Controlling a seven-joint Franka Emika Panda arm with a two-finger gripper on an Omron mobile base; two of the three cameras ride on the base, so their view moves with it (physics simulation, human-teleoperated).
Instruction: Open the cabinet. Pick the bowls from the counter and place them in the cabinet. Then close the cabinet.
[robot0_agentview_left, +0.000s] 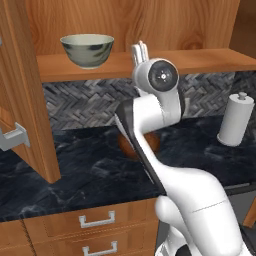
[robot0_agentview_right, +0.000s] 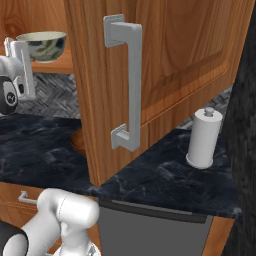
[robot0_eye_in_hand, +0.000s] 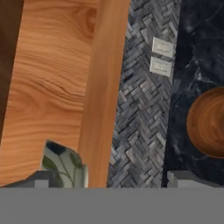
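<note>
The wooden bowl (robot0_eye_in_hand: 209, 122) sits on the black bench (robot0_agentview_left: 90, 170), back toward the rear edge by the herringbone wall (robot0_agentview_left: 85, 102), with the arm (robot0_agentview_left: 150, 145) crossing in front of it in the left base view. It is turned wood, so probably light, stiff and not fragile, with a smooth rounded wall that could slide between flat pads. Judging from its shape, the best hold is across the rim, one finger inside and one outside, rather than around the whole body. Above it, the end effector (robot0_agentview_left: 140, 50) hangs at the front edge of the shelf (robot0_agentview_left: 60, 65) with its jaws spread wide and nothing between them. Farther in, the ceramic bowl (robot0_agentview_left: 87, 50) stands upright on the shelf of the open cabinet (robot0_agentview_right: 170, 65), toward its left end. It is glazed, likely heavier, slick and chippable.
</note>
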